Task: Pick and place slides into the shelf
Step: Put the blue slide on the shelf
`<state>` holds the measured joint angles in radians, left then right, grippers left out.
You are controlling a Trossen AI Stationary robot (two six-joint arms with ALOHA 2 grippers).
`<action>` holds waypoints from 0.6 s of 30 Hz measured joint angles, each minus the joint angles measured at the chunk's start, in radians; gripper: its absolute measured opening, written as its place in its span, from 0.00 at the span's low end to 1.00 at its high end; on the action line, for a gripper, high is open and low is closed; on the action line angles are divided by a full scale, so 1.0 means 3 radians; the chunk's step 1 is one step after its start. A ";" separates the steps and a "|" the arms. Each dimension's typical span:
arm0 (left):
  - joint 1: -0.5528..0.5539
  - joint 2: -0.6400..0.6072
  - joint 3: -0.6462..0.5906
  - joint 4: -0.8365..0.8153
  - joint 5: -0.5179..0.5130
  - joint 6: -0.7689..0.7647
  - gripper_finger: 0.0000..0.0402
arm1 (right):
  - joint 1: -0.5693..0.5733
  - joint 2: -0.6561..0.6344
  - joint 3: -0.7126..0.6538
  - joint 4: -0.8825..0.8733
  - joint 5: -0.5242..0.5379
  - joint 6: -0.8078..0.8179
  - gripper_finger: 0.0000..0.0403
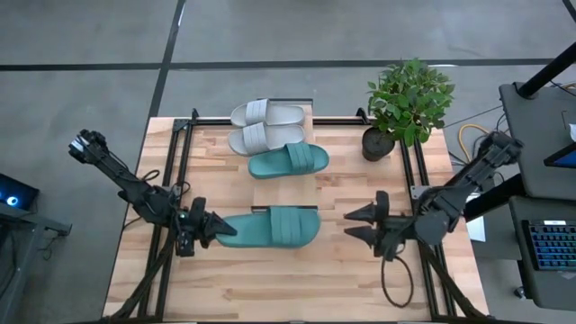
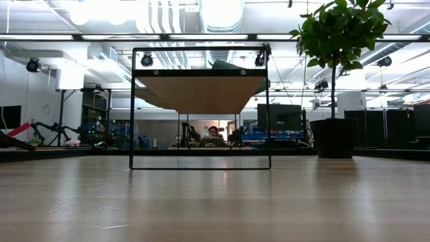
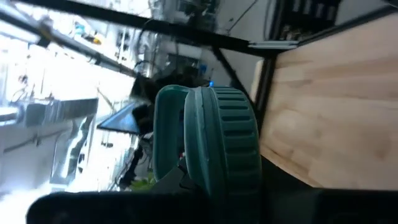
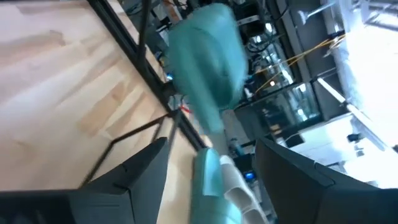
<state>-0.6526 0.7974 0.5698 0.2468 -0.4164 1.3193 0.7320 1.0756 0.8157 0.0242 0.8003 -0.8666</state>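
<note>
Left end effector point(image 1: 209, 229), lower left of centre in high view: closed on end of teal slide point(image 1: 270, 227), lifted clear of tabletop point(image 1: 297, 288). Slide's long axis runs left–right, free end pointing toward right end effector point(image 1: 360, 225), which waits open, well apart. Shelf point(image 1: 283, 184) lies above slide in frame; second teal slide point(image 1: 288, 160) and two pale slides point(image 1: 266, 126) already rest there. Left arm nearer. No legible brands or writing.

Matt foam slides point(image 1: 270, 227) (ribbed straps); the shelf point(image 1: 281, 184) has a pale wood plank and thin dark metal frame; the counter point(image 1: 270, 279) is smooth butcher-block wood.
</note>
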 joint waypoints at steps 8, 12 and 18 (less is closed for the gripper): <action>0.0002 -0.0113 -0.0155 0.0152 0.0103 0.0138 0.09 | -0.0429 0.0010 -0.0062 0.0119 -0.0604 -0.0187 0.58; 0.0002 -0.0129 -0.0159 0.0155 0.0153 0.0083 0.09 | -0.0449 0.0108 -0.0066 0.0221 -0.0877 -0.0431 0.58; 0.0002 -0.0091 -0.0165 0.0243 0.0150 0.0080 0.09 | -0.0550 0.0288 -0.0068 0.0495 -0.0752 -0.0850 0.58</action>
<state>-0.6521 0.7701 0.5201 0.3197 -0.3713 1.3434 0.5670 1.1620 0.7952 0.1726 0.5748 -1.1216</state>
